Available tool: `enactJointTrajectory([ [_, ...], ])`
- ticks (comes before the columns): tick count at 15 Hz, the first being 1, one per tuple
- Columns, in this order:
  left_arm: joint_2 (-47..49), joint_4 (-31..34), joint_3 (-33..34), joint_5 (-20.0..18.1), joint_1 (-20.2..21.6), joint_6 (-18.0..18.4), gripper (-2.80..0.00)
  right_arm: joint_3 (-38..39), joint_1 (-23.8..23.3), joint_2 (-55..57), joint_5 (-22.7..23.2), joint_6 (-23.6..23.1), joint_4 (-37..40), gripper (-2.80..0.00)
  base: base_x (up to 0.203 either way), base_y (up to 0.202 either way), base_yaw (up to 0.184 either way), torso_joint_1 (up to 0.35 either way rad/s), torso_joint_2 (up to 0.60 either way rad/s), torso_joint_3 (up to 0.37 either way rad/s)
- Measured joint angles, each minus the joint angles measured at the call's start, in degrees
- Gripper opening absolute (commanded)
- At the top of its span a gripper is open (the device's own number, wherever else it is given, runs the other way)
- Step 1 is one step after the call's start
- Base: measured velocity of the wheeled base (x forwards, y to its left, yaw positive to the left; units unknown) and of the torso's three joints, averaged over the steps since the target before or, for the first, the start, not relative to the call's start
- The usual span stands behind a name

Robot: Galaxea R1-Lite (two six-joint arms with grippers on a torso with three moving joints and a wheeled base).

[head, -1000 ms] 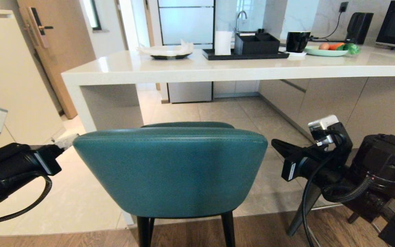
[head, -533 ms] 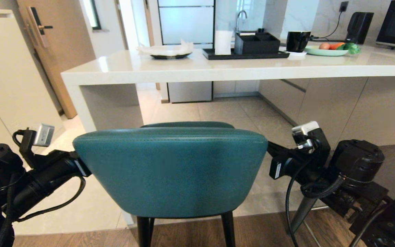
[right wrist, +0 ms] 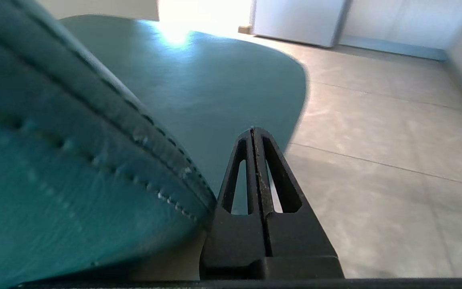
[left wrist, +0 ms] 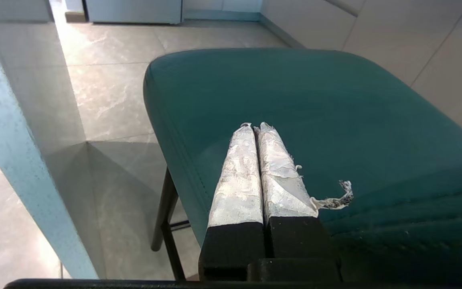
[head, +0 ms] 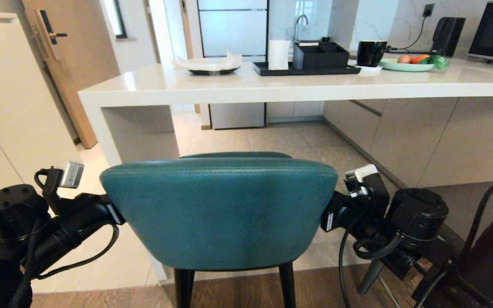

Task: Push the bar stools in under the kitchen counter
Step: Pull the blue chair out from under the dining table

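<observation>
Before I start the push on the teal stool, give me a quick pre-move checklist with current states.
1. Left gripper shut, lying over the teal stool's seat beside the backrest: ok.
2. Right gripper shut, at the other side of the backrest: ok.
3. Contact with the backrest on both sides: cannot tell.
4. Open space under the kitchen counter ahead of the seat: ok.
5. Stool already tucked under the counter: not ok.

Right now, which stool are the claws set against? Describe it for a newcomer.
Find the long white kitchen counter across the room. Just in front of its open underside stands the teal leather bar stool, between the two arms; its rounded, stitched backrest and thin black legs mark it out.
</observation>
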Motion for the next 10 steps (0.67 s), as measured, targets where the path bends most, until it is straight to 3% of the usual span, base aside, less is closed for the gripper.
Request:
enactJointTrajectory([
  [2, -0.3, -0.1, 2.1, 1.4, -3.0, 0.3, -2.8, -0.3, 0.4, 0.9, -0.5, 0.1, -0.6, -2.8, 0.0, 0.0, 0.0, 0.0, 0.0, 0.0],
  [10, -8.8, 1.2, 8.5, 1.2, -5.4, 0.5, -2.8, -0.2, 0.6, 1.9, -0.1, 0.1, -0.3, -2.8, 0.0, 0.0, 0.0, 0.0, 0.0, 0.0],
])
